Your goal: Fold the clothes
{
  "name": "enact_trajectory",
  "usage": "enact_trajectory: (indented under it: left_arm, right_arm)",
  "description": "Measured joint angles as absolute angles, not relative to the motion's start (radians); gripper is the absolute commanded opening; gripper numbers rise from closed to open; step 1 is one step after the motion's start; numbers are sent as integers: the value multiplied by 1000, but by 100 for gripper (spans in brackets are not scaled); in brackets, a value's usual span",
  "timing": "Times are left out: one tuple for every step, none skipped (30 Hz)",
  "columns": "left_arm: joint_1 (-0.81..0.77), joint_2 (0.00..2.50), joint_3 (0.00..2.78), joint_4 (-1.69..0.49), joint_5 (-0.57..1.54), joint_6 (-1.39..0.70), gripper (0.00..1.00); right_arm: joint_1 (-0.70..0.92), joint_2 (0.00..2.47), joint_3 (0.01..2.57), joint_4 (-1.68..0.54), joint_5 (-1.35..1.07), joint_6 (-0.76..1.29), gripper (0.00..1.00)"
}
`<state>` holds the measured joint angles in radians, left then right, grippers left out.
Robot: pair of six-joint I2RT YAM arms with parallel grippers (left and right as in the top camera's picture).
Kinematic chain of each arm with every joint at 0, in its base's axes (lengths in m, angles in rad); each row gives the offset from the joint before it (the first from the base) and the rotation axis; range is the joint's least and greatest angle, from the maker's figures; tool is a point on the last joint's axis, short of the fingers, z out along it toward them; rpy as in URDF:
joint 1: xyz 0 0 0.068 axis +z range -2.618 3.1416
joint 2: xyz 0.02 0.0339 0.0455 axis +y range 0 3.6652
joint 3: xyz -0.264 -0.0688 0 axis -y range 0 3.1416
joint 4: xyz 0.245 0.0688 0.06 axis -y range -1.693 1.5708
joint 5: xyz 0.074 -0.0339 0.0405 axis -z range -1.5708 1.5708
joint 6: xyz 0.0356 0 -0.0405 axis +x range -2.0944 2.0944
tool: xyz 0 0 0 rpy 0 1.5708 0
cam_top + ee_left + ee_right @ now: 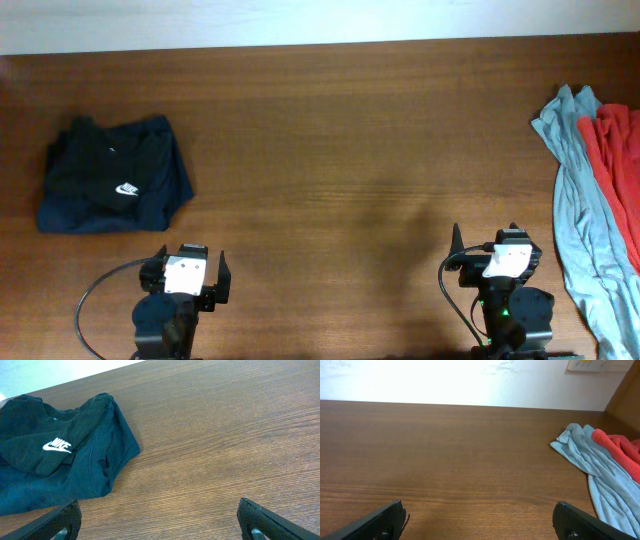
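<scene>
A black T-shirt (112,176) with a small white swoosh logo lies folded in a compact bundle at the table's left; it also shows in the left wrist view (60,460). A grey-blue garment (585,190) lies crumpled along the right edge with a red garment (620,150) on it; both show in the right wrist view, grey-blue (600,470) and red (620,445). My left gripper (188,272) is open and empty at the front edge, just in front of the black T-shirt (159,522). My right gripper (500,262) is open and empty, left of the grey-blue garment (477,522).
The brown wooden table (340,150) spans the view, with a pale wall behind its far edge (470,380). A cable loops beside each arm base at the front.
</scene>
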<state>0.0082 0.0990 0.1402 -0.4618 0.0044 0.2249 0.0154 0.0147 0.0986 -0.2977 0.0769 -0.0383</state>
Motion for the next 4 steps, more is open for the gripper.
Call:
enact_trajectory:
  left_arm:
    - [8,99,140,-462,4,225,99]
    - [8,99,140,-462,4,225,99]
    - [8,99,140,-462,4,225,99]
    - [8,99,140,-462,4,225,99]
  right_arm:
    - [15,15,99,-298,77,-38,99]
    - [15,15,99,-297,77,-39,99]
    - [15,15,99,-298,77,-39,99]
    - [15,15,99,-297,77,-39,99]
